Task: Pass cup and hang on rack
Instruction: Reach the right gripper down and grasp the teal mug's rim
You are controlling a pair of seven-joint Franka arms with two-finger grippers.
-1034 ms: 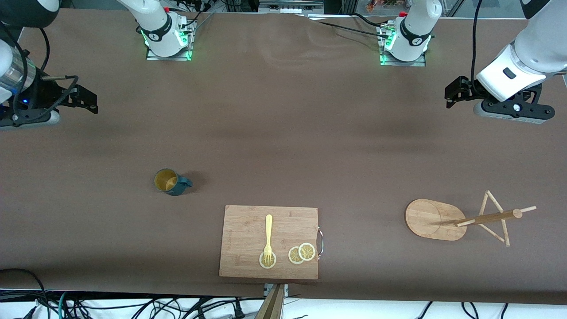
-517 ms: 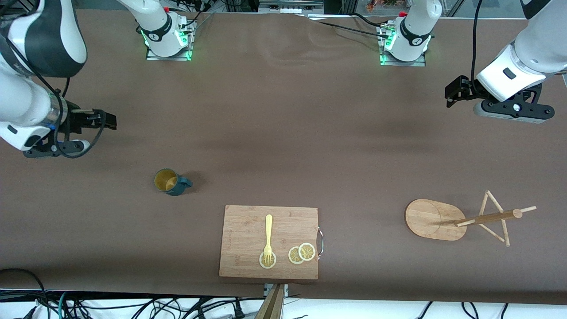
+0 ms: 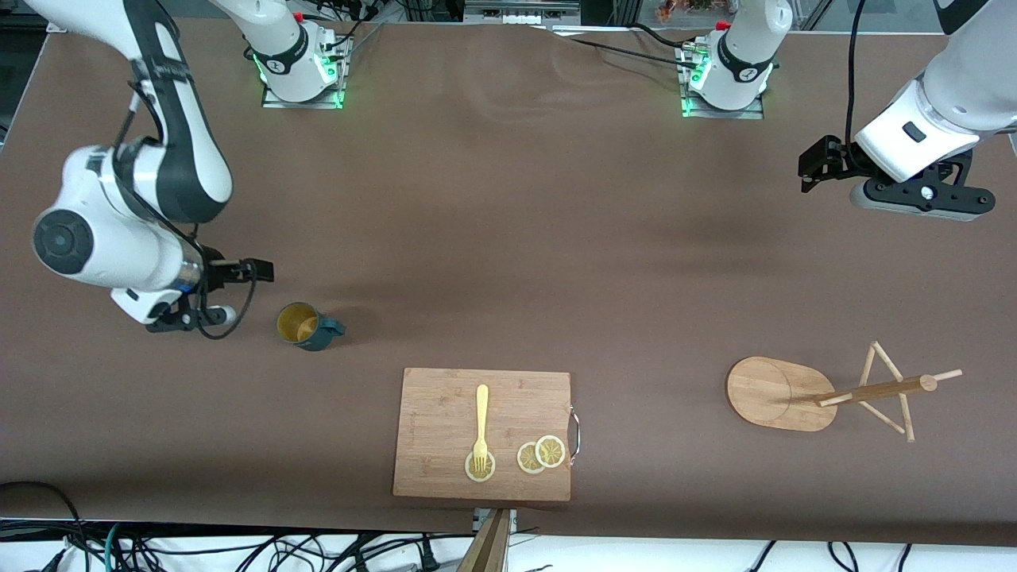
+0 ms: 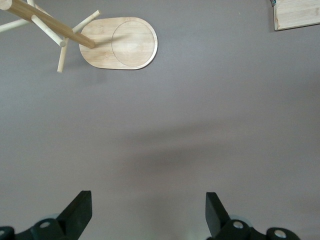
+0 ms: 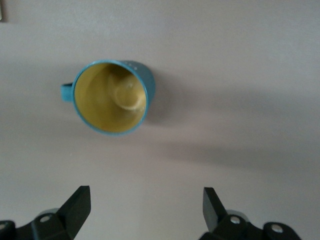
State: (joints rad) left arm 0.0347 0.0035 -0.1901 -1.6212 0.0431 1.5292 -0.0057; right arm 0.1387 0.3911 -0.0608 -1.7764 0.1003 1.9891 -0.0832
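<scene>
The dark teal cup [image 3: 304,326] stands upright on the brown table toward the right arm's end, its handle pointing toward the cutting board's side. In the right wrist view the cup [image 5: 111,97] shows its yellowish inside. My right gripper [image 3: 191,314] hovers just beside the cup, open and empty [image 5: 145,202]. The wooden rack [image 3: 775,393] stands toward the left arm's end, with its pole and pegs [image 3: 882,389]. It also shows in the left wrist view [image 4: 120,42]. My left gripper [image 3: 922,197] waits high above the table's end, open and empty [image 4: 148,207].
A rectangular wooden cutting board [image 3: 445,405] lies near the front camera, between cup and rack. On it are a yellow fork [image 3: 481,421] and lemon slices [image 3: 540,454]. The board's corner shows in the left wrist view [image 4: 297,12].
My right arm has swung in from the table's end and come down beside the cup. The left arm, cup and rack have not moved.
</scene>
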